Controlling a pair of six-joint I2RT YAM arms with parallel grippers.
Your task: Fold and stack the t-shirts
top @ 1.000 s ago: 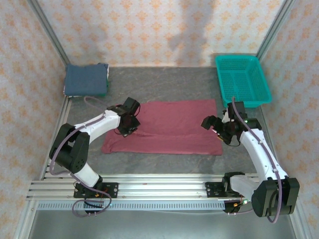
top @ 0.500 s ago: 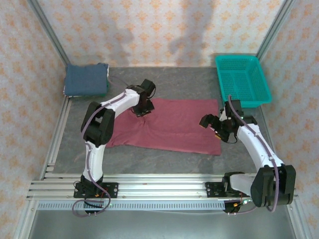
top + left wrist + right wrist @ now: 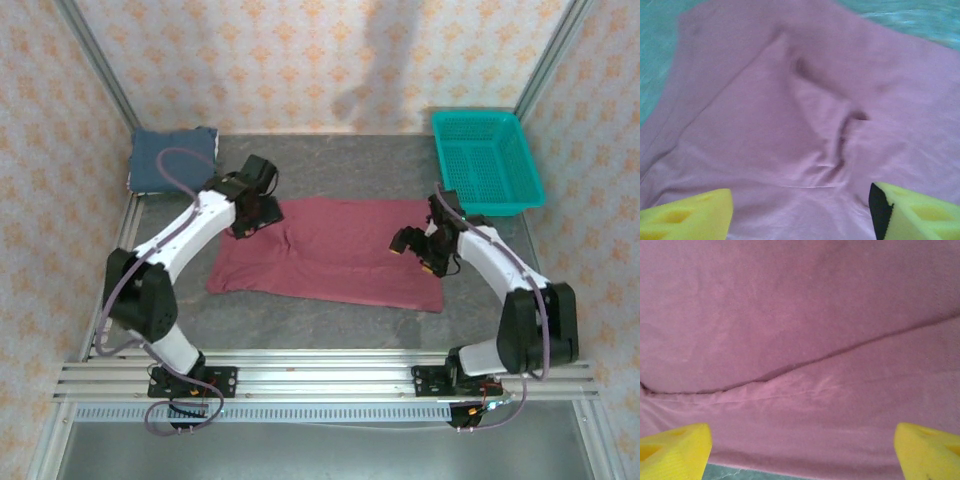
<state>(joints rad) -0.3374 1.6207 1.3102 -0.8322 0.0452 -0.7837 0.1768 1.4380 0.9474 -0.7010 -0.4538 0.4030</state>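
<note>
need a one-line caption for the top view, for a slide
Left pincer and right pincer over opposite ends of the maroon shirt; blue shirt folded far left, basket far right.

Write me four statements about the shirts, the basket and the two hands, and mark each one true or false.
1. The maroon shirt lies spread on the table, and the blue shirt lies folded at the far left corner. True.
2. The teal basket holds a shirt. False: no shirt is in it.
3. The left hand is open above the maroon shirt. True.
4. The right hand is clamped on the blue shirt. False: it is open, over the right part of the maroon shirt.
</note>
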